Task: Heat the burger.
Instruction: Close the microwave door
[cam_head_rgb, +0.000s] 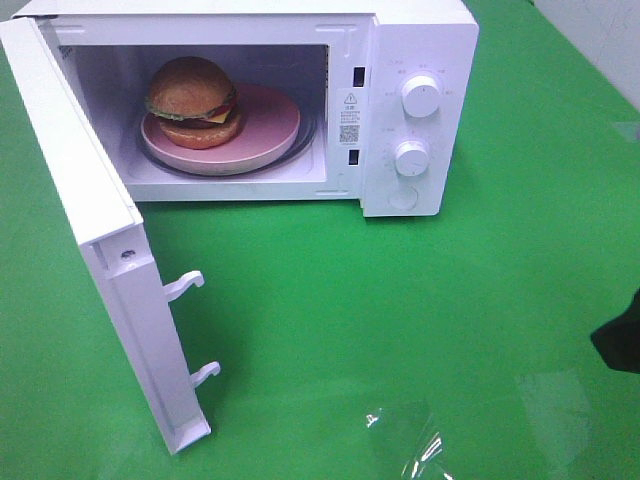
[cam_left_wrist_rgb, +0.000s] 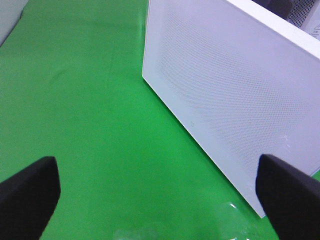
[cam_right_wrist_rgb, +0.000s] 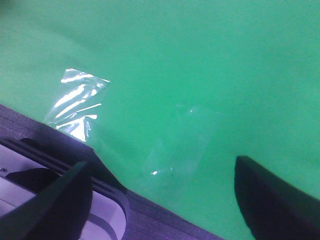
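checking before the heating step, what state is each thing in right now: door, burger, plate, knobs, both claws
microwave door: swung wide open
burger: whole, sitting on the pink plate inside the microwave
pink plate: lying flat inside the microwave, burger toward its left side
upper knob and lower knob: settings too small to read
left claw: open, empty
right claw: open, empty

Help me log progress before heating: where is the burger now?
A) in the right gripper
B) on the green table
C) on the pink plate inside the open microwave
C: the burger sits on the pink plate inside the microwave, whose door stands wide open.
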